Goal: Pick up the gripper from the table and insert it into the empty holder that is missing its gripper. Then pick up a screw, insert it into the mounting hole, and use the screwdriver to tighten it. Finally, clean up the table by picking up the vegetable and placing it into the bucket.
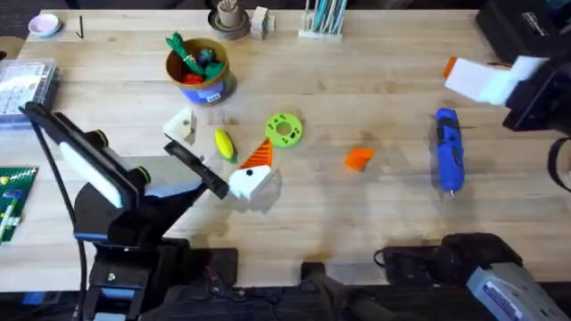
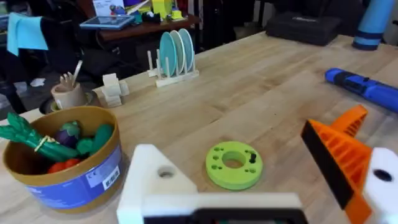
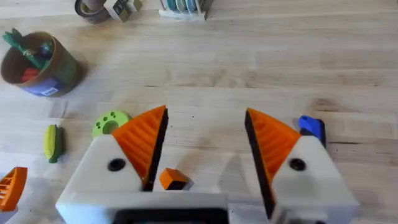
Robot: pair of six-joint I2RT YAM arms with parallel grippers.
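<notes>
Table [image 1: 357,80] pale wood, matt grain; gripper [image 1: 359,159] orange plastic; screwdriver [image 1: 448,150] glossy blue plastic.

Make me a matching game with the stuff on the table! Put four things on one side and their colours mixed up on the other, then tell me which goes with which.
Things:
1. screwdriver
2. vegetable
3. disc with holes
4. loose little gripper wedge

Colours:
A. green
B. orange
C. blue
D. yellow

Right pairs: 1-C, 2-D, 3-A, 4-B.
</notes>
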